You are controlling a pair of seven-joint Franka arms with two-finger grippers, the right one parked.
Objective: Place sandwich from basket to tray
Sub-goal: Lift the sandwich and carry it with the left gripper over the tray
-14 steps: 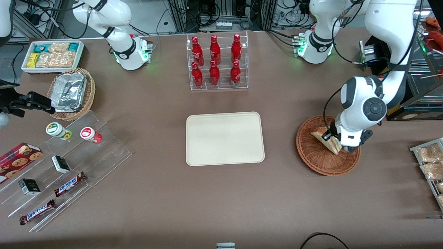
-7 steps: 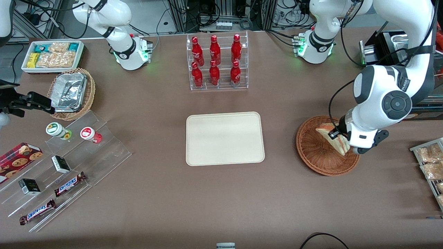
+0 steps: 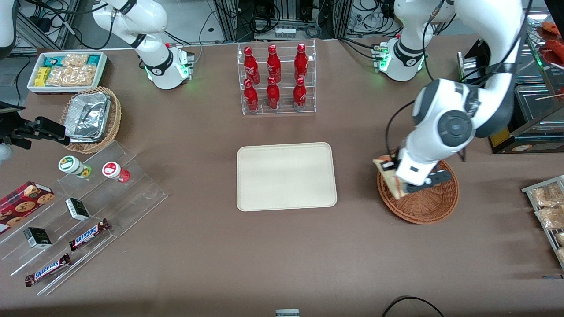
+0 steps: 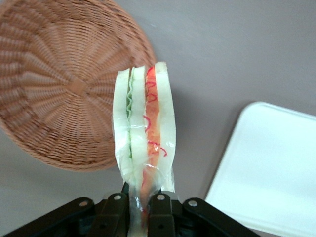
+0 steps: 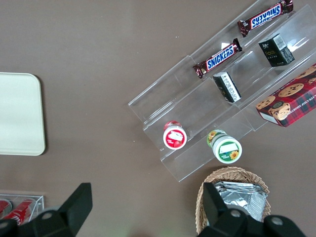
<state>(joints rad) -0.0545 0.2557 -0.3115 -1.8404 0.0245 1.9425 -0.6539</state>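
the two black fingers [image 4: 116, 210] of the left arm's gripper [image 4: 138, 212] are closed on the narrow end of the triangular wedge sandwich of pale bread in clear wrap [image 4: 144, 143], with green filling along one seam and red and orange along the other. in the wrist view the sandwich is held edge-on, its cut face toward the camera, and it hangs over the rim of the round reddish-brown woven wicker basket [image 4: 64, 94], partly over the brown counter [image 4: 237, 54].

in the front view the gripper [image 3: 395, 176] is seen above the basket's [image 3: 423, 207] edge on the side toward the flat cream-beige rectangular tray with rounded corners [image 3: 286, 176]. the sandwich [image 3: 390, 176] is carried clear of the basket's floor, its tip past the rim toward the tray.

compared with half a second ago, the gripper and sandwich have been shifted from above the basket's middle toward the tray-side rim, and the wrist has been swung so that the arm's large joint now sits nearer the tray. a second ago the sandwich was still low in the basket. the basket and tray have not been displaced. the tray carries nothing, and a stretch of counter lies between it and the basket.
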